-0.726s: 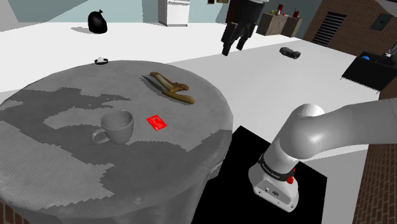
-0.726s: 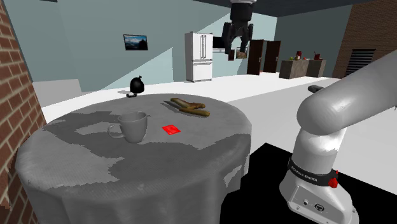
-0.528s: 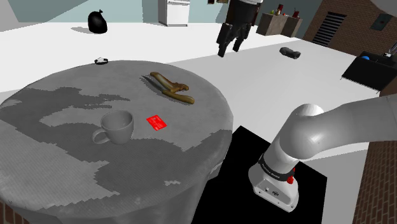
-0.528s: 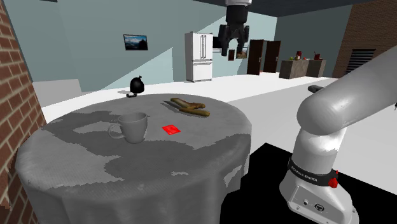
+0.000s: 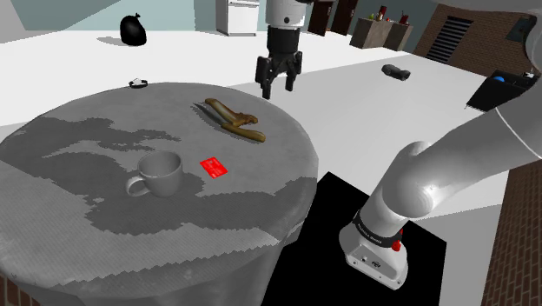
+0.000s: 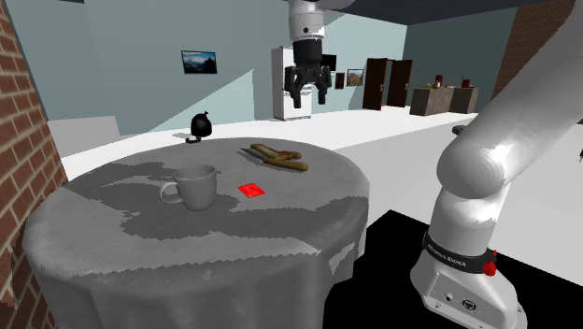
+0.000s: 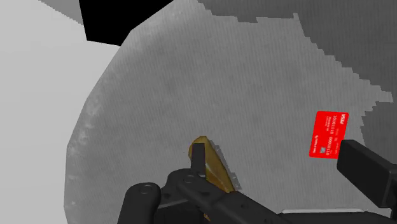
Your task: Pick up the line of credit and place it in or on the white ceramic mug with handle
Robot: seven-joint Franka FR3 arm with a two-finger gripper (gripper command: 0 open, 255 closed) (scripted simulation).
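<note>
Red card (image 5: 214, 167) flat on round mottled grey table (image 5: 217, 230), just beside grey mug (image 5: 159, 173) on shoulder view's right, not touching; long axis slants from that view's upper left to lower right. Gripper (image 5: 278, 87) jaws spread wide, holding nothing, above table's far edge near brown curved object (image 5: 233, 119). White floor (image 5: 365, 96), brick wall (image 6: 23, 112), fridge (image 6: 283, 93) behind
</note>
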